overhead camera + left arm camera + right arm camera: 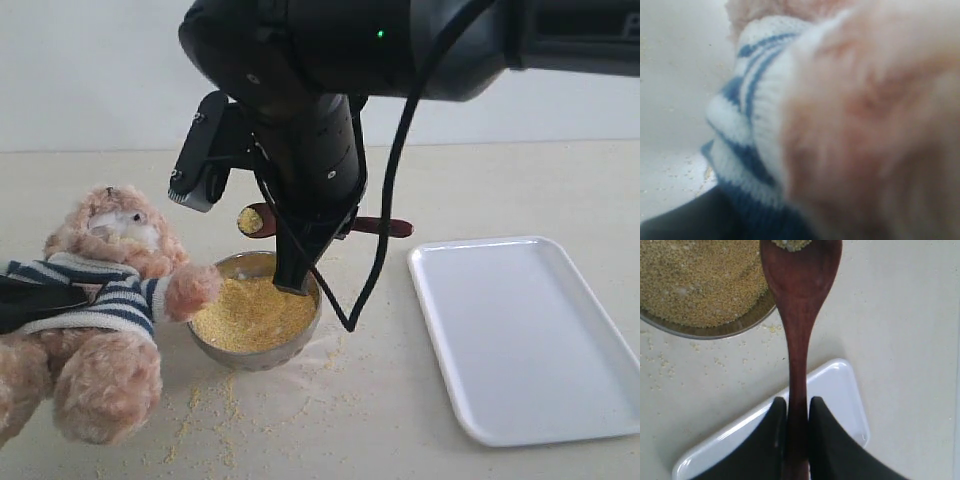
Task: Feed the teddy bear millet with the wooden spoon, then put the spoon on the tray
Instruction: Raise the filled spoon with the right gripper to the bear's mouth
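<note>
The exterior view is half blocked by the right arm (320,120), a black bulk hanging over the middle of the table (380,430). It hides the middle of the wooden spoon (385,227). Only the oval bowl, carrying a few yellow grains, pokes out on the bear's side, and the handle end on the tray's side. The spoon is held level in the air above the far rim of the steel bowl (255,360), short of the bear's face.

The millet (250,312) fills that bowl, with loose grains scattered on the table in front. The teddy bear (110,300) sits at the left, cut off by the picture's edge, one paw reaching onto the bowl's rim. The tray (530,340) lies bare on the right, well apart from the spoon.

The right wrist view shows what the arm hides. The right claw (797,406) is clamped on the slim handle, one black finger on each side. The spoon's tip runs out of that picture, and a corner of the tray lies below.

The left wrist view is a blur of fur and the striped shirt (745,125), far too close to read anything. The left claw (40,302) shows only as a dark shape across the bear's chest, and I cannot tell whether it grips.
</note>
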